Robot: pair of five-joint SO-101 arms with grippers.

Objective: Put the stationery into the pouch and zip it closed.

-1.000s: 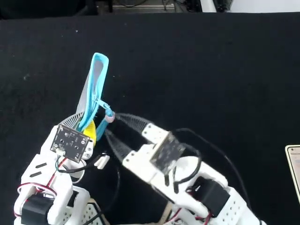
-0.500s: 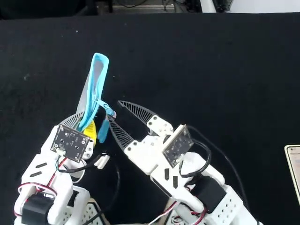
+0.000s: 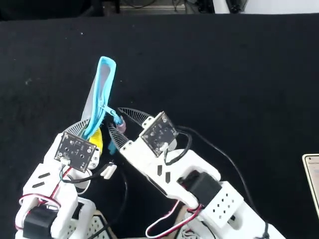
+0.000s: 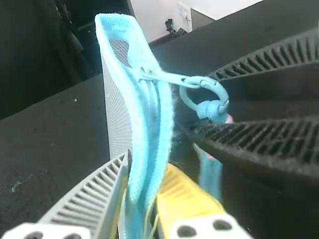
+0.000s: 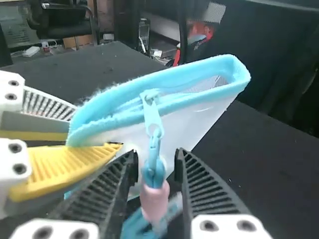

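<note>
At lower left, the left gripper (image 3: 92, 130) angles up from its white arm, its grey and yellow ribbed fingers pinching the near end of the pouch (image 3: 102, 84). Beside it, from lower centre, the right gripper (image 3: 115, 118) leans leftward. Its black ribbed jaws are spread either side of the zip pull (image 5: 151, 124) and pink bead (image 5: 152, 199), not clamped. The pouch stands on edge, grey mesh with fuzzy sky-blue trim, reaching toward upper left. The black cloth table (image 3: 224, 74) lies open beyond and rightward.

Left tool (image 3: 92, 128) clamped; right tool (image 3: 115, 118) slightly parted.
</note>
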